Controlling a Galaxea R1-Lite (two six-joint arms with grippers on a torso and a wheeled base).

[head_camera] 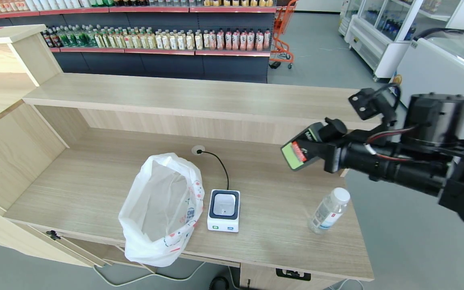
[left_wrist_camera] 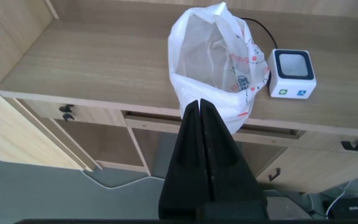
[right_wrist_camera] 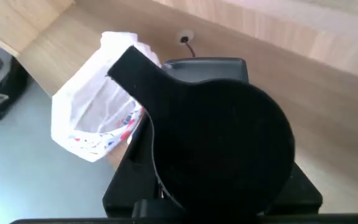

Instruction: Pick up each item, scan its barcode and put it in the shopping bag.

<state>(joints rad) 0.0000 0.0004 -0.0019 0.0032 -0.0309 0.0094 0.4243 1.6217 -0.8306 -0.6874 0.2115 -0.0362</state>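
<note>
My right gripper (head_camera: 324, 146) is held high over the right end of the counter, shut on a flat dark item (head_camera: 299, 152) with a green and red label. In the right wrist view that item (right_wrist_camera: 219, 137) is a black round shape that hides the fingers. A clear water bottle (head_camera: 329, 211) with a white cap stands on the counter below the right arm. The white shopping bag (head_camera: 160, 209) stands open at the counter's front edge, and the white barcode scanner (head_camera: 224, 210) is just right of it. My left gripper (left_wrist_camera: 199, 107) is shut and empty, high in front of the counter, pointing at the bag (left_wrist_camera: 215, 65).
A black cable runs from the scanner to a hole (head_camera: 198, 150) in the wooden counter (head_camera: 95, 177). A raised ledge (head_camera: 175, 94) lines the back and a wooden wall the left. Drawers (left_wrist_camera: 92, 115) sit under the front edge. Drink shelves and freezers stand beyond.
</note>
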